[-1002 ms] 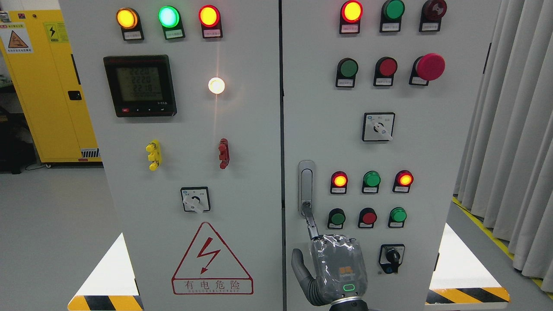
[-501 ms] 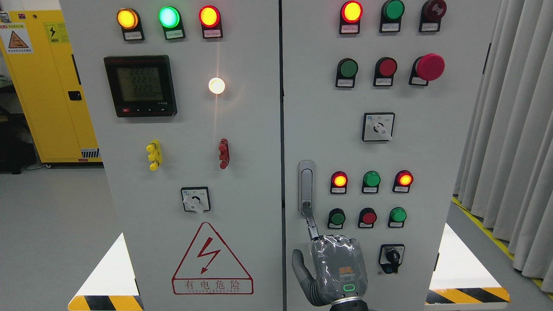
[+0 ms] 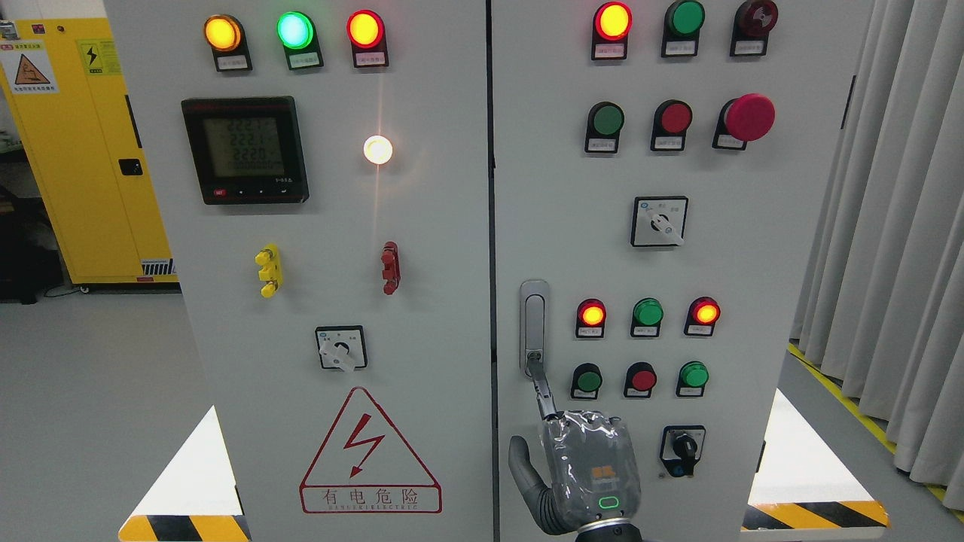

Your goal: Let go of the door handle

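The right hand (image 3: 591, 470), grey and wrapped in clear plastic, shows its back low on the right cabinet door; its fingers curl forward around the swung-out silver metal lever of the door handle (image 3: 541, 391), just below the handle's upright chrome plate (image 3: 534, 325). The lever looks rigid, smooth and likely slippery; its free lower end is the natural hold.

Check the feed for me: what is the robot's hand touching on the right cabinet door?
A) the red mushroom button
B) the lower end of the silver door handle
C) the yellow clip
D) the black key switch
B: the hand at the bottom edge has its fingers curled around the lower end of the silver door handle; it has not let go yet.
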Tool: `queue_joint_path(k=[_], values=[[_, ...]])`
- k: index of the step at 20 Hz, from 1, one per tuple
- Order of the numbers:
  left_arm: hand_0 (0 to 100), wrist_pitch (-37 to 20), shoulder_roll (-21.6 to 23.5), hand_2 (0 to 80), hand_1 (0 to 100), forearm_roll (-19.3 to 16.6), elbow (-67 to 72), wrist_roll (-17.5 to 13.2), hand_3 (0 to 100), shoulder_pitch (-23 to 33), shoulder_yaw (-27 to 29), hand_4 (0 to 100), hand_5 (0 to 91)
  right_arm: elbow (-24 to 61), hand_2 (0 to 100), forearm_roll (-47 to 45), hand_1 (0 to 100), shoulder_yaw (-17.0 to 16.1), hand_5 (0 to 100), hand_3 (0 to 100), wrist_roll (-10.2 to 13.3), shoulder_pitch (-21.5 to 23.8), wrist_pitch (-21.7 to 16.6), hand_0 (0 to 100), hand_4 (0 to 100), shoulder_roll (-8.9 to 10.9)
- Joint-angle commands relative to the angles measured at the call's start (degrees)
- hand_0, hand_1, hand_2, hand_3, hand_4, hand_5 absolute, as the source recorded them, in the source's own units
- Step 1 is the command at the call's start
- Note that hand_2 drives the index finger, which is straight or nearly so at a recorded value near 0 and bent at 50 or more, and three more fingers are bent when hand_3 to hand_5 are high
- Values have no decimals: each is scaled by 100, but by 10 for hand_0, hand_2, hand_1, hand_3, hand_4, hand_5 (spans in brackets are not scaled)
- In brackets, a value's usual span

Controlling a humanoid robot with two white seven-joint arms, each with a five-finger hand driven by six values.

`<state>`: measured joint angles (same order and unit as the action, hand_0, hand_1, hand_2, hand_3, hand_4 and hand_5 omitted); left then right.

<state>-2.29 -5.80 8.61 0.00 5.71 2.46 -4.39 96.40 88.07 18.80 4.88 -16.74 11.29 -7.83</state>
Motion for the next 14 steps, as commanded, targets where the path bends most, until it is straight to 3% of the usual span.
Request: queue_joint_path(k=[1, 14], values=[[120, 1, 0, 0, 556, 0, -88, 1, 0, 0, 0, 0, 0, -7, 126, 0, 440, 1, 1000, 1000, -22, 4, -4, 647, 1000, 0], [120, -8, 0, 0, 556, 0, -88, 1, 0, 0, 0, 0, 0, -7, 136, 0, 446, 10, 1000, 1000, -119, 12, -4, 637, 1000, 0]])
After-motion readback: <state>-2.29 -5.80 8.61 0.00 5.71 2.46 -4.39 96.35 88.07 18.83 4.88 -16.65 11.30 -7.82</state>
